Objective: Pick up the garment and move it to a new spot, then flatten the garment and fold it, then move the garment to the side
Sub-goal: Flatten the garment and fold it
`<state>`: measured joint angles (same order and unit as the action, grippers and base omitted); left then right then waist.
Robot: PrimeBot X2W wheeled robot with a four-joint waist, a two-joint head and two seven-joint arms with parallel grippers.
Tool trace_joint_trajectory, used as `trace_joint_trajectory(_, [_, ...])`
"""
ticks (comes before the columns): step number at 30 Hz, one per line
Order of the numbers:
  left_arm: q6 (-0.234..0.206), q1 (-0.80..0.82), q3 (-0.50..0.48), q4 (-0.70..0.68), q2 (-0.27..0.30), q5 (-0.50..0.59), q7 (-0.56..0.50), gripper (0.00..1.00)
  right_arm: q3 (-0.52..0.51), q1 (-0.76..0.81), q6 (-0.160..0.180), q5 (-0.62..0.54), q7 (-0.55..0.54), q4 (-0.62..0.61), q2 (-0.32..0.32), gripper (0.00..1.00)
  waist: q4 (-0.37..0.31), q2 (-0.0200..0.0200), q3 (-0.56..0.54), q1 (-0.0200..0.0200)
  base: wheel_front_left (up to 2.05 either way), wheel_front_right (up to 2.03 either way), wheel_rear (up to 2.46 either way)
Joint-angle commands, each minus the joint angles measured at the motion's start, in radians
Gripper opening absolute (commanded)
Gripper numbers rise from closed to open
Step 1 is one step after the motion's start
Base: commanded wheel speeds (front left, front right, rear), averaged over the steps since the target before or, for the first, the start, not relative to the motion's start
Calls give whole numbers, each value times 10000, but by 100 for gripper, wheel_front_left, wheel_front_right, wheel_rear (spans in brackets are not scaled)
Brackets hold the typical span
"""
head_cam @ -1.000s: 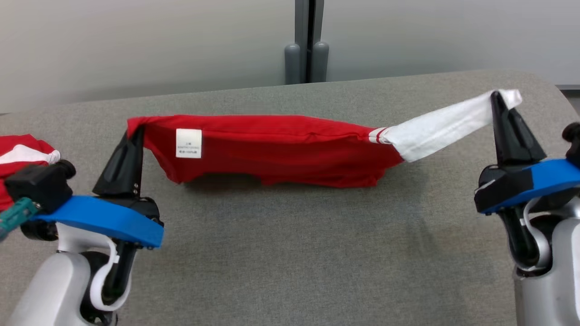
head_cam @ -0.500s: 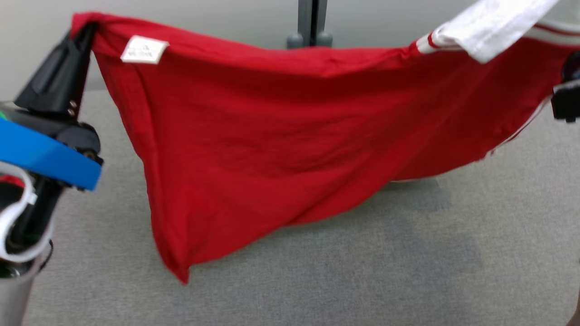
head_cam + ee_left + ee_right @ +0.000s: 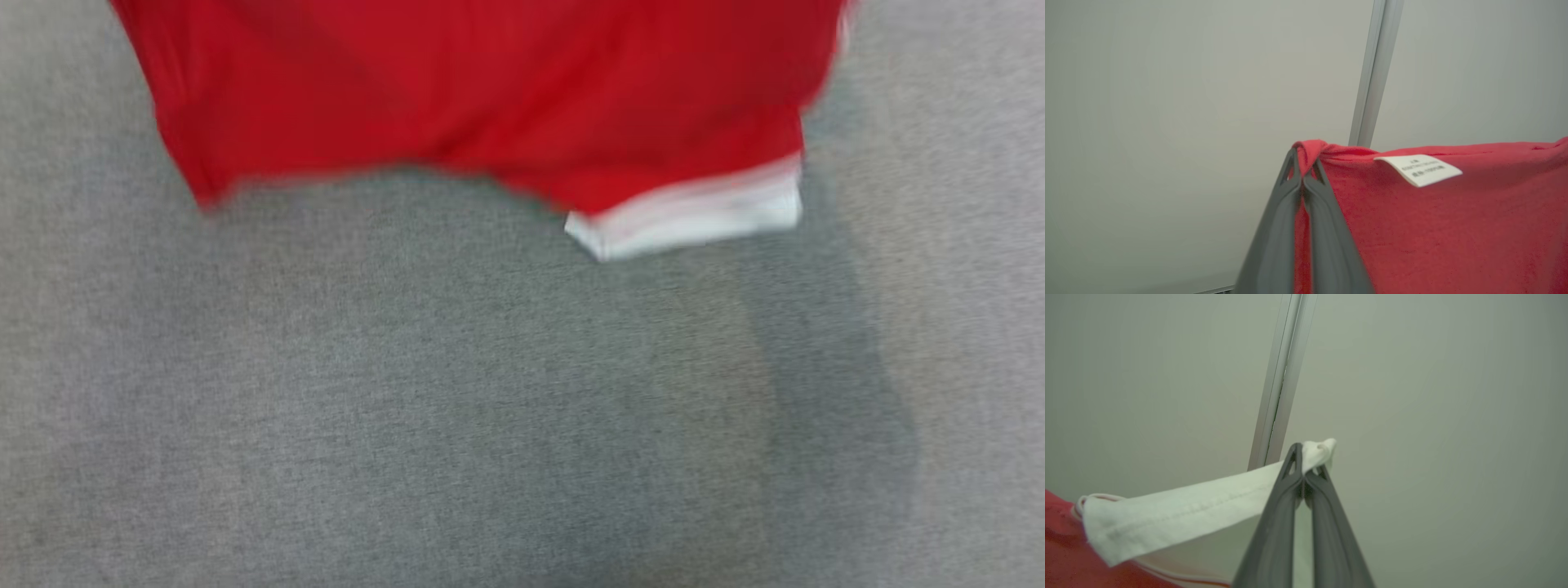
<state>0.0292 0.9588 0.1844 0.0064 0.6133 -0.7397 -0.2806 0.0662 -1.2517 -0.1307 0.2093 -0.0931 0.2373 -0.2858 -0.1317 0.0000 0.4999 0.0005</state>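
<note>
The garment [image 3: 490, 90] is a red shirt with white sleeve trim, hanging in the air above the grey table [image 3: 490, 425]. Its lower hem and a white cuff [image 3: 694, 216] dangle at the top of the blurred head view. In the left wrist view my left gripper [image 3: 1303, 171] is shut on a bunched red corner of the garment [image 3: 1453, 228], beside a white care label [image 3: 1419, 169]. In the right wrist view my right gripper [image 3: 1303, 459] is shut on the white sleeve [image 3: 1180, 514], which stretches left toward the red body.
A pale wall with a vertical metal post [image 3: 1376, 73] stands behind the grippers, and the post [image 3: 1282, 375] shows again in the right wrist view. The garment casts a shadow [image 3: 824, 392] on the grey table.
Both grippers have lifted the garment from the table high into the air, out of the head view's top. The head view has tilted down; the shirt now hangs open.
</note>
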Motion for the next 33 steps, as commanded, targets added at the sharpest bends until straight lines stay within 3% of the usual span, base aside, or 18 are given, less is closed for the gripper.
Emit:
trace_joint_trajectory(1, [22,1075,-9,515,79,393,268,0,144,-1228,-2,-391,614,408,-195,0,422,0,691,-5,0,0,0])
trace_joint_trajectory(5, [123,2800,151,1328,81,1176,839,0,-232,-2887,-1,-969,1826,1147,-210,0,447,0,967,-5,0,0,0])
trace_joint_trajectory(12, [423,3935,770,2213,-140,2077,1944,0,-895,-3422,-1,-1340,2706,1984,-145,0,511,0,1154,-5,0,0,0])
trace_joint_trajectory(18, [693,2644,1500,3393,-427,2305,2990,0,-699,-1340,-1,-894,2600,2866,1,0,370,0,1066,-5,0,0,0])
trace_joint_trajectory(23, [766,803,2103,4517,-1015,2062,3429,0,-690,1181,-4,467,1686,3430,496,0,480,0,587,-5,0,0,0])
trace_joint_trajectory(28, [643,-1088,2536,5148,-1766,1529,3319,0,-895,4138,-2,1486,240,2276,682,0,732,0,-207,-5,0,0,0])
trace_joint_trajectory(33, [406,-3311,2719,4623,-2042,1155,3549,0,-1008,7109,-2,1908,-1487,-23,1126,0,606,0,-1245,-5,0,0,0])
